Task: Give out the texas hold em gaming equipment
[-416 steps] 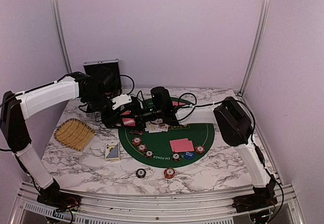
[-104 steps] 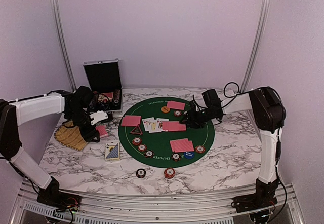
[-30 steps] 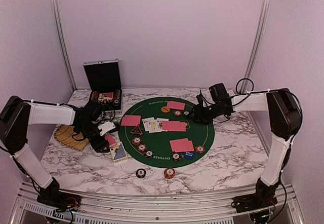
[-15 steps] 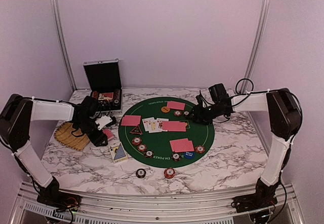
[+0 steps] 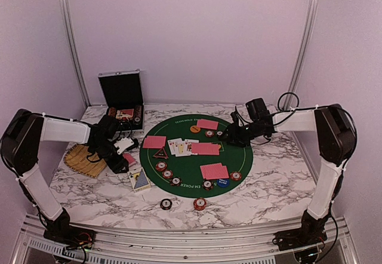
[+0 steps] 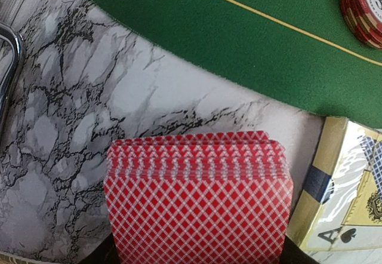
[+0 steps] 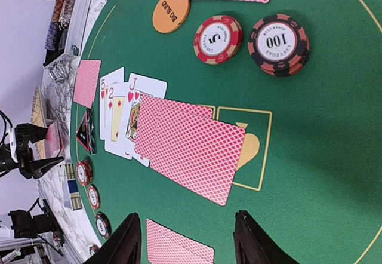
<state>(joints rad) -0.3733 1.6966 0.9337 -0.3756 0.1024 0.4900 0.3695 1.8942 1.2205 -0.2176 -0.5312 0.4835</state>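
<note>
Left gripper (image 5: 121, 160) pinches a deck of red-backed cards (image 6: 197, 201) between its fingers, low over the marble table (image 6: 77, 114). The deck is just off the green mat (image 6: 250, 43) edge, with the card box (image 6: 349, 198) beside it. Right gripper (image 7: 187, 216) has its fingers spread, holding nothing, over the mat. An overlapped face-down pair (image 7: 191, 147) lies just ahead of it, partly covering the face-up cards (image 7: 122, 111). Red chip (image 7: 216, 39), dark chip (image 7: 279, 43) and orange disc (image 7: 171, 15) sit farther along the mat.

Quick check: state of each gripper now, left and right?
Left gripper: shut on the stack of red-backed playing cards.
Right gripper: open, holding nothing.
</note>
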